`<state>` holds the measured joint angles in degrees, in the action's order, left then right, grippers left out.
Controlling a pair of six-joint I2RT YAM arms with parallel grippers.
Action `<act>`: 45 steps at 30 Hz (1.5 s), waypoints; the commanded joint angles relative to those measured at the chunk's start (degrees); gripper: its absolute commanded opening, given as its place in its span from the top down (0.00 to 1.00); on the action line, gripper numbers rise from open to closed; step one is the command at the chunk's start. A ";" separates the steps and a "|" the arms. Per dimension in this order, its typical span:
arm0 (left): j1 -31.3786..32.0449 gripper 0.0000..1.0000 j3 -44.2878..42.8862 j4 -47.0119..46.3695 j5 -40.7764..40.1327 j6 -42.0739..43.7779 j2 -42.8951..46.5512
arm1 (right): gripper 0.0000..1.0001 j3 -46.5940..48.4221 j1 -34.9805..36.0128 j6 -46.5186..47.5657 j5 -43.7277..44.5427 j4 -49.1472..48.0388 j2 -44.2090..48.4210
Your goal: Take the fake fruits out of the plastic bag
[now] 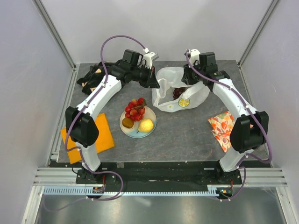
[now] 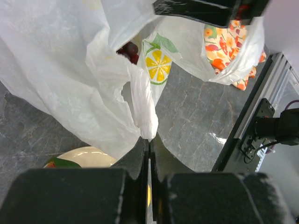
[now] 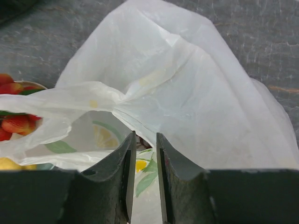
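Observation:
The white plastic bag [image 1: 180, 91] lies crumpled at the back middle of the table. Dark grapes [image 1: 178, 92] show in its mouth, and a yellow citrus slice [image 1: 184, 102] shows at its front wall. My left gripper [image 1: 156, 85] is shut on a twisted handle of the bag [image 2: 144, 105], its tips [image 2: 149, 140] pinching the film. My right gripper [image 1: 188, 80] hovers over the bag's far right rim. Its jaws [image 3: 145, 136] stand a narrow gap apart at a fold of the film [image 3: 117, 105], holding nothing. The red berries [image 1: 134, 108], brown piece [image 1: 127, 122] and yellow pear [image 1: 145, 125] lie on the plate [image 1: 135, 134].
A fruit-patterned cloth [image 1: 222, 128] lies at the right. A plain orange cloth [image 1: 88, 136] lies at the front left. A black bag [image 1: 91, 77] sits at the back left corner. Grey walls and metal rails edge the table.

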<state>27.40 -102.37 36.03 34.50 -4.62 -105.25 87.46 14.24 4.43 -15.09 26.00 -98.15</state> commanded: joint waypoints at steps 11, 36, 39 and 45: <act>1.69 0.98 -2.93 -1.58 -0.93 0.05 -0.74 | 0.64 -3.97 0.61 -0.03 -4.51 -3.58 -4.85; 1.87 0.98 -4.15 -1.40 -1.46 0.23 -1.54 | 0.62 -9.07 1.23 12.80 6.92 18.74 -2.04; 1.87 0.98 -3.81 -1.40 -1.45 0.40 -1.01 | 0.55 -4.15 0.88 10.87 5.96 18.30 -3.45; 1.87 0.98 -2.31 -1.40 -2.16 1.19 0.13 | 0.30 1.92 0.88 3.58 7.01 15.84 -8.98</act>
<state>29.02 -103.70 35.88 33.04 -4.60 -106.37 84.88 15.35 13.37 -9.15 44.01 -103.46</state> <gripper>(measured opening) 0.031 0.657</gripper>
